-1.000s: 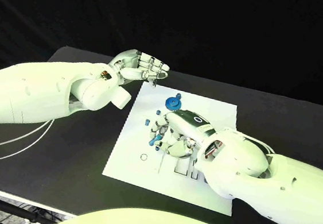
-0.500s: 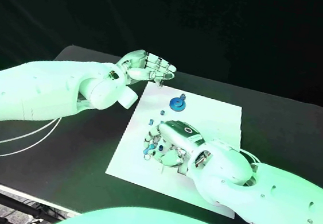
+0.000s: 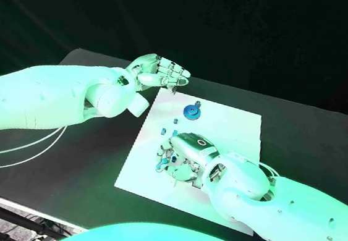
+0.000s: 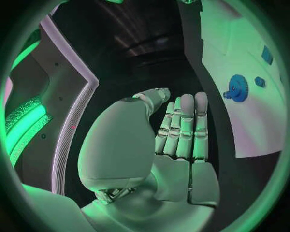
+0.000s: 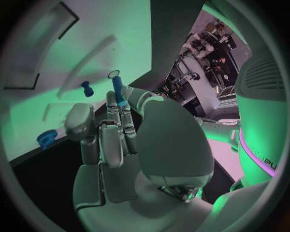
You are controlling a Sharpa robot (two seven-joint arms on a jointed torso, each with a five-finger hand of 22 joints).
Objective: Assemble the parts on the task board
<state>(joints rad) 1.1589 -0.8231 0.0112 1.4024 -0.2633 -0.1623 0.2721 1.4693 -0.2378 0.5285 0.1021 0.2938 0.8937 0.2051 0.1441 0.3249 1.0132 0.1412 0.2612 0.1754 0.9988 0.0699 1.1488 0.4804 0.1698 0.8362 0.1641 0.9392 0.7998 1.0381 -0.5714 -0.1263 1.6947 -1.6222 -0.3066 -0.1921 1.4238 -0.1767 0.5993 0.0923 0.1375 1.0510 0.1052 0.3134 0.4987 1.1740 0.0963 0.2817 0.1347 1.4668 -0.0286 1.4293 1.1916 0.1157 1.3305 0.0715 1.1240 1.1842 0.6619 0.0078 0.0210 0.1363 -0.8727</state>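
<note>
No readable text, labels or numbers on the table — faint printed outlines on the task board [image 3: 228,124], none legible

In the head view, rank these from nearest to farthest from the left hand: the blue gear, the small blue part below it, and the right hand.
From the left hand:
1. Blue gear, near the task board's far edge.
2. Small blue part, just nearer the robot than the gear.
3. Right hand, over the board's middle.

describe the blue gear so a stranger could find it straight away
Start at the white task board in the middle of the black table. Look at its far end, near the left robot hand. The gear is the round toothed blue piece there, wider than the small blue parts nearby.
</note>
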